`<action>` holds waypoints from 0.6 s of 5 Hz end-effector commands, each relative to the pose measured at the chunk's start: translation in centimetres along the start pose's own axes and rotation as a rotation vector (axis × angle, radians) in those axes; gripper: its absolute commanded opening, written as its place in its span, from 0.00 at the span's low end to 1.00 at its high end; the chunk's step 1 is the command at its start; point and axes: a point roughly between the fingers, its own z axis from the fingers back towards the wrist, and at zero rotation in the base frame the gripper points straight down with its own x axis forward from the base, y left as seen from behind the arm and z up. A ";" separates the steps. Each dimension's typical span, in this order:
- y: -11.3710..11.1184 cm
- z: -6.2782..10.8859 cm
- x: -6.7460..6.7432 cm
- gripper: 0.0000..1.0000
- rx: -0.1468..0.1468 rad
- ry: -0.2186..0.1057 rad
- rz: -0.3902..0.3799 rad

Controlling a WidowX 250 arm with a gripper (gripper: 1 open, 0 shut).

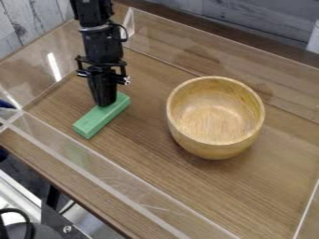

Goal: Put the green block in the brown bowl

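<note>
Tool pointing steeply down, jaws together, tip at upper end of green block, block flat on wooden table, brown bowl apart to right, upright, w/ nothing inside

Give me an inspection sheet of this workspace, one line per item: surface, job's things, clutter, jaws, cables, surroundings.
Surface: wooden table, bare, with clear low walls around it.
Job's things: green block flat on the table, left of the brown bowl; the bowl is upright and empty.
Clutter: nothing seen.
Jaws: gripper pointing down at the block's far end, jaws shut; contact cannot be told.
Cables: dark cable at the lower left corner.
Surroundings: pale plank wall behind.
</note>
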 end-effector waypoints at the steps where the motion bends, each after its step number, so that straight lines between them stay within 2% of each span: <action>1: 0.7 0.3 0.1 0.00 0.044 0.013 -0.012; 3: 1.1 0.1 -0.4 0.00 0.057 0.038 0.091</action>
